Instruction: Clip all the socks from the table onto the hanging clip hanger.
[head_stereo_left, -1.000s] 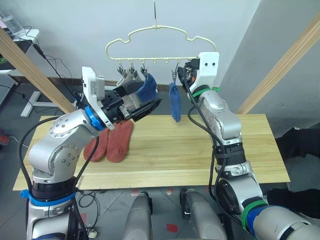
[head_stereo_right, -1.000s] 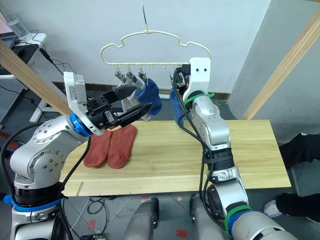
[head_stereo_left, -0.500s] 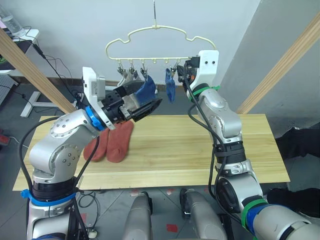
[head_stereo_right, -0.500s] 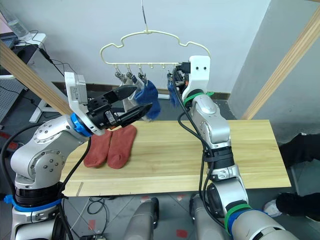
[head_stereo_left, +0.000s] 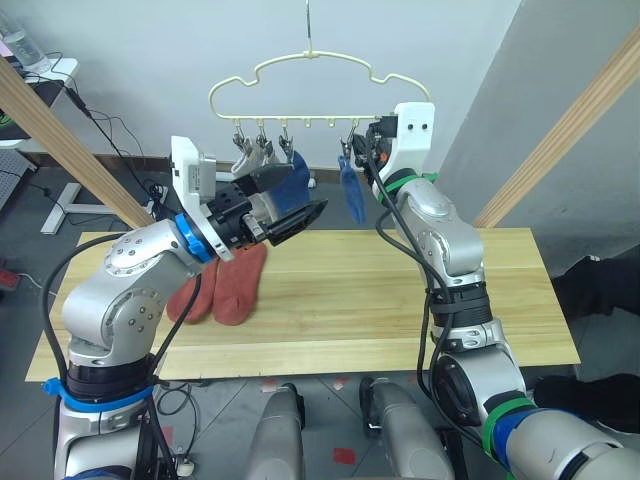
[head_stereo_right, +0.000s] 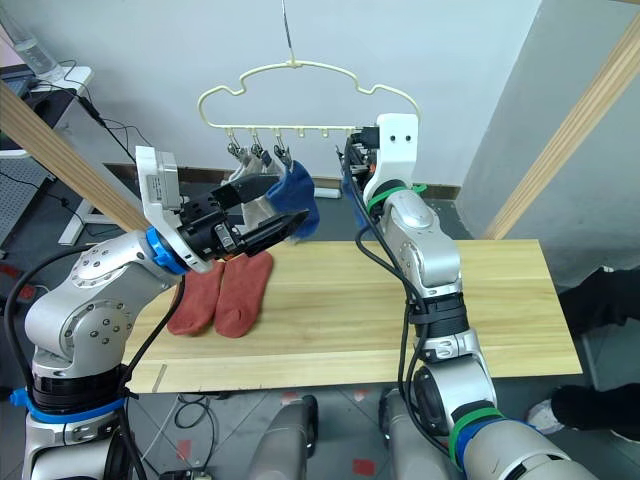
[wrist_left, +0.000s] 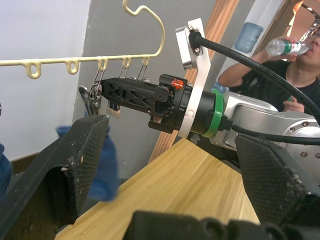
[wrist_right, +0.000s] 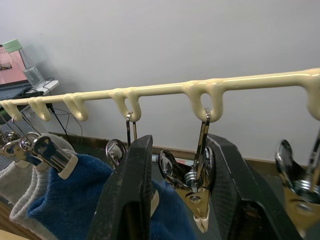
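Note:
The pale yellow clip hanger (head_stereo_left: 320, 117) hangs above the table (head_stereo_left: 400, 300). At its left end two light grey socks (head_stereo_left: 250, 156) and a blue sock (head_stereo_left: 295, 178) hang from clips. A second blue sock (head_stereo_left: 352, 195) hangs further right from a metal clip (wrist_right: 197, 187). My right gripper (wrist_right: 182, 175) is up at the hanger bar, closing on that clip. My left gripper (head_stereo_left: 305, 190) is open and empty, just in front of the first blue sock. Two rust-red socks (head_stereo_left: 220, 285) lie side by side on the table's left part.
Slanted wooden poles (head_stereo_left: 570, 130) rise at both sides of the table. In the left wrist view a person (wrist_left: 280, 65) sits behind, drinking from a bottle. A desk with cables (head_stereo_left: 60, 80) stands at the far left.
The second blue sock swung up and left under its clip, then back down beside the right gripper. My left gripper barely moved. The right arm stayed put.

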